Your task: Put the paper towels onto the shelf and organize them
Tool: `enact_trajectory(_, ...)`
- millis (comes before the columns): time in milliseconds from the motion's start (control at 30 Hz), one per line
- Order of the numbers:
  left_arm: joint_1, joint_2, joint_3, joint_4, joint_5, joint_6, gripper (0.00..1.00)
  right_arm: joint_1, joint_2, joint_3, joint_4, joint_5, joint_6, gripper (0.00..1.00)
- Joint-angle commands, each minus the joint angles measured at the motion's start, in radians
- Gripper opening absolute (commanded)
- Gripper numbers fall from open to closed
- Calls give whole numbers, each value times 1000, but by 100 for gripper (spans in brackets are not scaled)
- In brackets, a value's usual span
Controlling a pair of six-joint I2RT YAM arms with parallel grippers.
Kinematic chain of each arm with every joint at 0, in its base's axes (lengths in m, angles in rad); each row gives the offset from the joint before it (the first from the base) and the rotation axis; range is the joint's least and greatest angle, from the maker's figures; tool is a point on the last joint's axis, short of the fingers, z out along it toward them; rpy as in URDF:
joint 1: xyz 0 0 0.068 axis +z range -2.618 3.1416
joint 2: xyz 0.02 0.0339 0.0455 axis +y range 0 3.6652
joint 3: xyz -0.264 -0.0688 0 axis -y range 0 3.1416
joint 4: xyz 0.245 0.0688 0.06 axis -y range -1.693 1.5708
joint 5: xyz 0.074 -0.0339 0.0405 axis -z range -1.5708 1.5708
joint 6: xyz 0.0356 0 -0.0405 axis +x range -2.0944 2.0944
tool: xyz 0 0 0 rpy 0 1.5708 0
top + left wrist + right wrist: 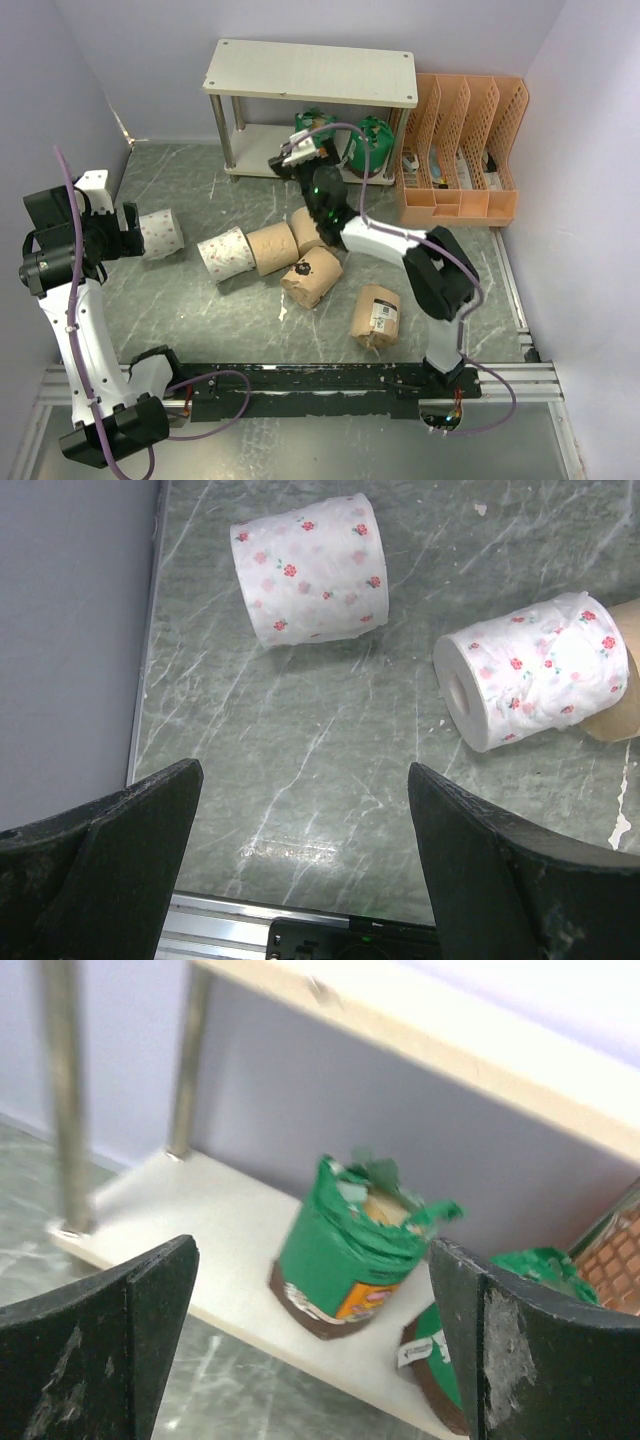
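The shelf [310,72] stands at the back. On its lower board [200,1210] two green-wrapped paper towels stand upright: one [340,1250] [318,122] just beyond my right gripper [312,1260] [303,140], which is open and apart from it, and another [430,1360] [372,145] half hidden behind the right finger. My left gripper [303,780] [135,232] hangs open over bare table, short of a white flowered roll [310,568] [160,235]. A second flowered roll [535,670] [224,254] lies to the right. Two bare tan rolls [272,247] [305,228] and two labelled tan rolls [312,277] [377,315] lie mid-table.
An orange perforated file organizer [460,150] stands right of the shelf, close to the green rolls. A silver shelf leg [65,1090] rises left of the right gripper. Walls close in on both sides. A black rail [330,385] runs along the near edge.
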Motion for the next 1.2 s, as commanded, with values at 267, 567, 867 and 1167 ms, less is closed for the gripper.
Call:
enact_trajectory(267, 8, 117, 56, -58, -59, -23, 93, 282, -487, -485, -17, 249, 229, 100)
enact_trajectory(567, 7, 64, 39, -43, -22, -17, 94, 282, -909, -848, -283, 192, 641, 100)
enact_trajectory(867, 8, 73, -15, -14, -181, 17, 94, 283, -1029, -962, -277, 190, 739, 100)
enact_trajectory(1167, 8, 109, 74, -61, -16, 29, 94, 284, -944, -956, -190, 151, 774, 100)
